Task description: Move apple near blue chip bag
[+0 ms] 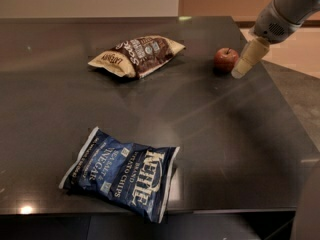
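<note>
1. Surface [240,134]: dark, glossy, wide; carries everything listed below.
2. Blue chip bag [122,176]: lying flat toward 7 o'clock on the surface, near the front edge. Destination marker; well apart from the apple.
3. Brown chip bag [137,55]: lying flat toward 11 o'clock. Not part of the task.
4. Gripper [239,73]: cream-coloured, slanting down from the arm at upper right, with its tip just beside the apple at the apple's 3 o'clock. Whether it is open or closed cannot be told; it appears to hold nothing.
5. Apple [226,60]: small, red, resting on the surface toward 1 o'clock, with its stem up. Handling, by judgement: light, firm and rigid, with smooth skin that is likely slippery, and round enough to roll if nudged from one side. Best taken across its widest girth, from above or level, with the stem clear; a moderate squeeze should do, since hard pressure would bruise it.
</note>
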`<state>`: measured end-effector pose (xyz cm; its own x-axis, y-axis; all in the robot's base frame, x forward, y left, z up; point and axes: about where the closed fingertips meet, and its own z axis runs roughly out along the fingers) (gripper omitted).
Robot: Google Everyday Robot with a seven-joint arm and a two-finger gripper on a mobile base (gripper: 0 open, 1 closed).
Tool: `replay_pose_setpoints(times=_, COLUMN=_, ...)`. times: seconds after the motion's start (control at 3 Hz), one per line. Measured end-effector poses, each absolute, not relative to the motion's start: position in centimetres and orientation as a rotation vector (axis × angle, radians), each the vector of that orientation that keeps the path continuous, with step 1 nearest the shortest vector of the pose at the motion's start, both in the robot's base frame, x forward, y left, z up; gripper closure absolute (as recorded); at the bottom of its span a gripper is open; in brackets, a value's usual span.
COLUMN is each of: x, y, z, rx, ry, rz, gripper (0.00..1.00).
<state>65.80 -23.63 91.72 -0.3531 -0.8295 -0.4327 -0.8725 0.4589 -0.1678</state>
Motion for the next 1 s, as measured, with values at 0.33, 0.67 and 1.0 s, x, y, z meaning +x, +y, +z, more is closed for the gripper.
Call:
replay_pose_setpoints(times=0.33, x=67.2, y=-24.0, z=90.8, rx=-1.291, ry=2.27, rz=0.149, gripper=0.0)
replay_pose_setpoints(times=0.67, x=69.8, y=-23.3, z=89.8, rx=-1.086, ry=2.243, rz=0.173, gripper=0.0)
replay_pose_setpoints(times=1.0, x=72.0, y=-22.8, z=88.3, rx=-0.932, ry=2.229, rz=0.204, gripper=0.0)
